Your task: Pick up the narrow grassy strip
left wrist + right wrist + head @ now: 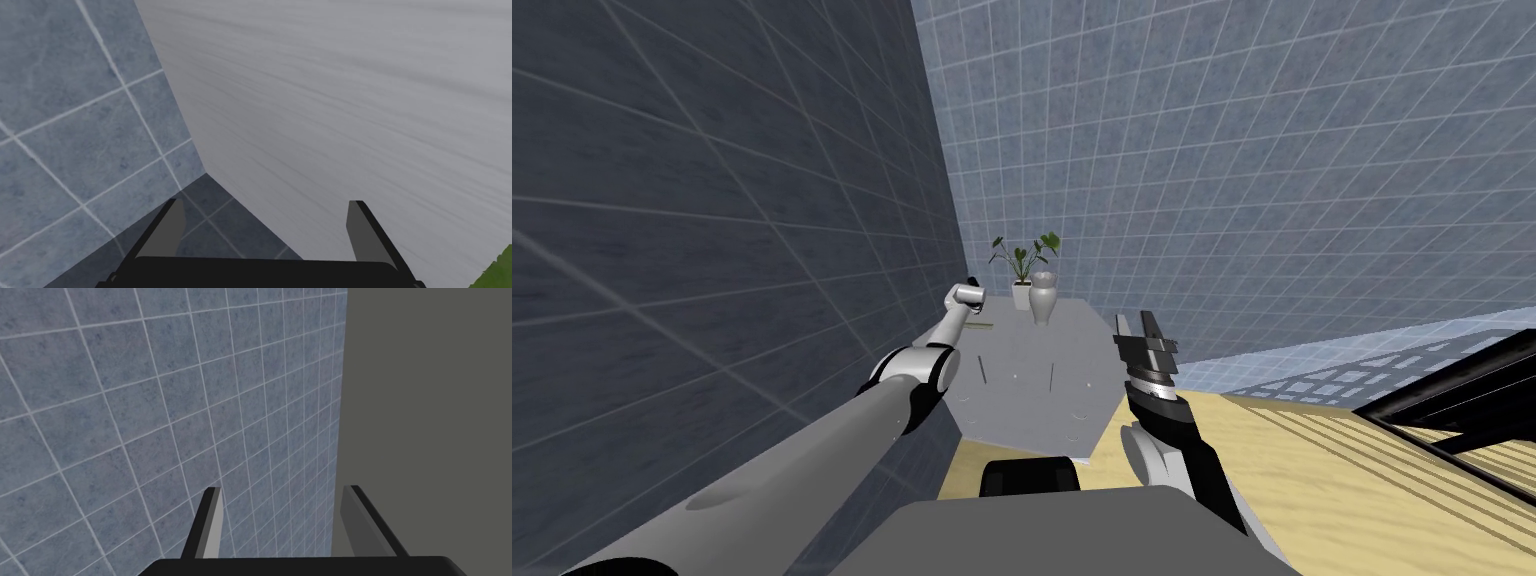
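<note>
**Strip lies outside the jaws: closing here would likely catch nothing**

The main risk, as we judge it, is an empty grasp. The left gripper point(262, 202) has its jaws wide apart with only the grey tabletop point(350, 100), its edge and dark, shadowed tiles between them. The grassy strip point(495, 275) shows as a green corner outside the jaws, past the finger that is farther from the tiled wall point(75, 125). Shifting sideways towards it could scrape a fingertip along the tabletop, and a thin, flat strip may slip off blade fingers. The wall is close on the other side, which leaves us little room to swing.

Our left arm reaches far forward along the wall, with its wrist near the potted plant point(1024, 265) and the vase point(1042, 297). The right gripper point(1144, 345) is raised beside the table with its jaws apart and nothing in them.
</note>
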### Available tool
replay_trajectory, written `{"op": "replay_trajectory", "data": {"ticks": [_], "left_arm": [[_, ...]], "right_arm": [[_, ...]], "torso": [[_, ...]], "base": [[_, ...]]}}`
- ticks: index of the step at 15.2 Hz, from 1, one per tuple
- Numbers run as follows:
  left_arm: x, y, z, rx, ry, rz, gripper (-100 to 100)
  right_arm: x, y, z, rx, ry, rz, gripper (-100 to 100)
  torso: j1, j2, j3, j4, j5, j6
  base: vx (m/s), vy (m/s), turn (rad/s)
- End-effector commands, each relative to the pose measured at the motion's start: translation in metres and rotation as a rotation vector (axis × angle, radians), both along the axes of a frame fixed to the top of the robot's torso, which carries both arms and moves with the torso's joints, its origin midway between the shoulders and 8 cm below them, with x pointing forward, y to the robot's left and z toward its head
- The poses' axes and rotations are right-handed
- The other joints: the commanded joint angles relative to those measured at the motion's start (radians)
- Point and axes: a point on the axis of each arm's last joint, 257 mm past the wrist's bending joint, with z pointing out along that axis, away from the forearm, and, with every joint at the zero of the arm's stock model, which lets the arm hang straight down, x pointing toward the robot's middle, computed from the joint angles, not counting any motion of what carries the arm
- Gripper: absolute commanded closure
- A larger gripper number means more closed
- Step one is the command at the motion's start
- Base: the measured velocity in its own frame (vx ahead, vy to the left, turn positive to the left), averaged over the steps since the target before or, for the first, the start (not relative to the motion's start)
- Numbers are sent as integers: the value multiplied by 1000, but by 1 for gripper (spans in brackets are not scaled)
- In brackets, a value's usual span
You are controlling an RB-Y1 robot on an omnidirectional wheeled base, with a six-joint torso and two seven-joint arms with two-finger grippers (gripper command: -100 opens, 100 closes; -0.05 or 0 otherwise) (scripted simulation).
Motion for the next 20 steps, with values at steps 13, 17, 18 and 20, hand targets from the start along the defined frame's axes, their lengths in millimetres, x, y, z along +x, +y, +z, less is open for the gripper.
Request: {"op": "replay_trajectory", "data": {"ticks": [13, 17, 18, 20], "left_arm": [[-48, -29, -16, -19, 337, 17, -100], [-61, -35, -19, -21, 407, 18, -100], [-72, -41, -18, -22, 461, 18, -100], [-74, -40, -22, -21, 474, 20, -100]], "right_arm": [[0, 0, 0, 0, 0, 0, 0], [0, 0, 0, 0, 0, 0, 0], [0, 0, 0, 0, 0, 0, 0], [0, 0, 0, 0, 0, 0, 0]], "torso": [[1, 0, 0, 0, 0, 0], [1, 0, 0, 0, 0, 0], [1, 0, 0, 0, 0, 0], [1, 0, 0, 0, 0, 0]], "base": [[7, 3, -24], [5, 6, -18], [3, 4, -13], [5, 6, -19]]}}
